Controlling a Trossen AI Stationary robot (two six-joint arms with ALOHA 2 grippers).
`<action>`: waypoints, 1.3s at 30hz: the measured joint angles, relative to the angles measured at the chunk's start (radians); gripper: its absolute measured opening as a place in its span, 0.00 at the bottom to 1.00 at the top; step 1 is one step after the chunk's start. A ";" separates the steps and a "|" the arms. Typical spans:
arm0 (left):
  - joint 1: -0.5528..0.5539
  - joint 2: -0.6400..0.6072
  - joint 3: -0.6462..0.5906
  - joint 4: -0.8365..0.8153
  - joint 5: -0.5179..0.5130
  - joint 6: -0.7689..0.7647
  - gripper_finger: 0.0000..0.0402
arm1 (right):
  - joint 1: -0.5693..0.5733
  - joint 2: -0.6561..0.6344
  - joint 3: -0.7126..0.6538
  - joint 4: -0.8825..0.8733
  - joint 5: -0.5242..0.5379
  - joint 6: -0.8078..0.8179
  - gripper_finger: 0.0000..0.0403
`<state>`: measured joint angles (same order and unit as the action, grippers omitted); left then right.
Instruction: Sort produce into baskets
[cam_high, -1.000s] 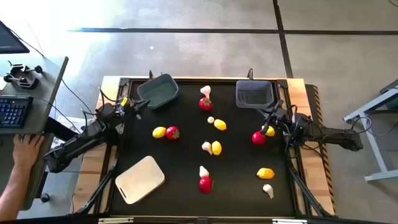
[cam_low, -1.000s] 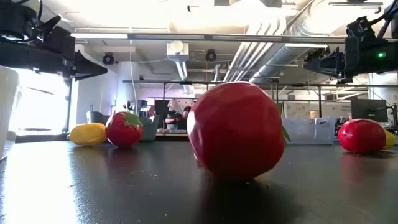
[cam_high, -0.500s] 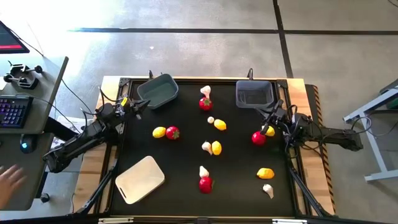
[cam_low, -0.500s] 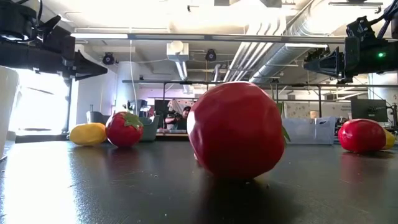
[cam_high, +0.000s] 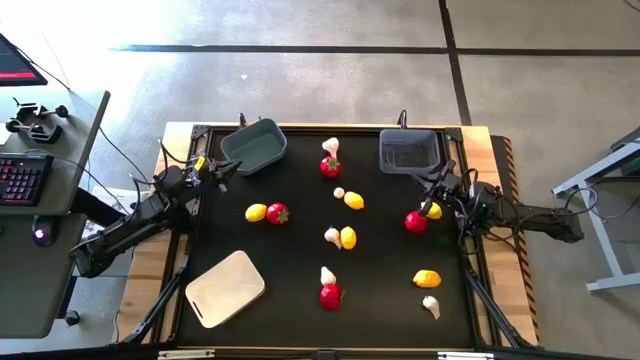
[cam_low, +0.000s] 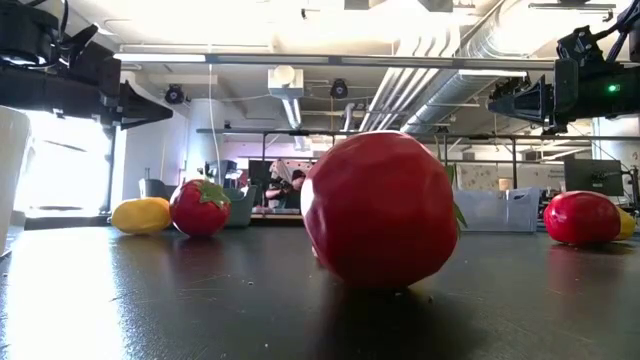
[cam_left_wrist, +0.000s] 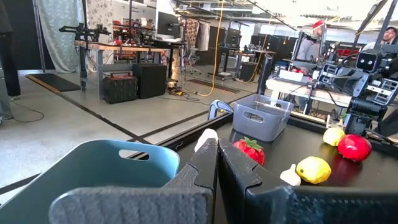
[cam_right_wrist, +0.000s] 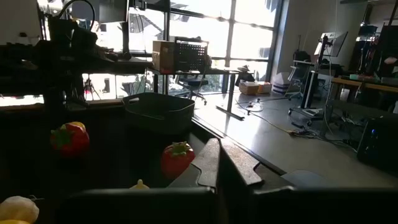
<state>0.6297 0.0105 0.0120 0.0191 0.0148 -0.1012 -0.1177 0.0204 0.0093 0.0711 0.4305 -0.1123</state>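
We note the left gripper (cam_high: 226, 167) pressed together, empty, at the table's left edge beside the grey-blue bin (cam_high: 254, 146). Right gripper (cam_high: 432, 196) likewise together, empty, at the right edge, near a red tomato (cam_high: 416, 222). Dark grey bin (cam_high: 408, 151) far-right corner; cream tray (cam_high: 225, 288) near-left; produce scattered mid-table.

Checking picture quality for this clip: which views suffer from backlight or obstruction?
Low view: a red tomato close to the lens fills the centre, blocking what lies behind. Right wrist view: bright windows backlight the scene, leaving the dark bin and table murky. High view: evenly lit, unobstructed.
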 joint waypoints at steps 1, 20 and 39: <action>0.000 0.000 0.000 0.000 0.000 0.000 0.00 | 0.000 0.000 0.000 0.000 0.000 0.000 0.00; 0.000 0.000 0.000 0.005 0.000 0.015 0.00 | 0.000 0.000 0.000 0.000 0.000 0.000 0.00; -0.112 0.129 0.155 0.014 0.274 -0.004 0.00 | 0.000 0.000 0.000 0.000 0.000 0.000 0.00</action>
<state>0.5173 0.1400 0.1670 0.0333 0.2889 -0.1050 -0.1179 0.0200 0.0091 0.0709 0.4303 -0.1123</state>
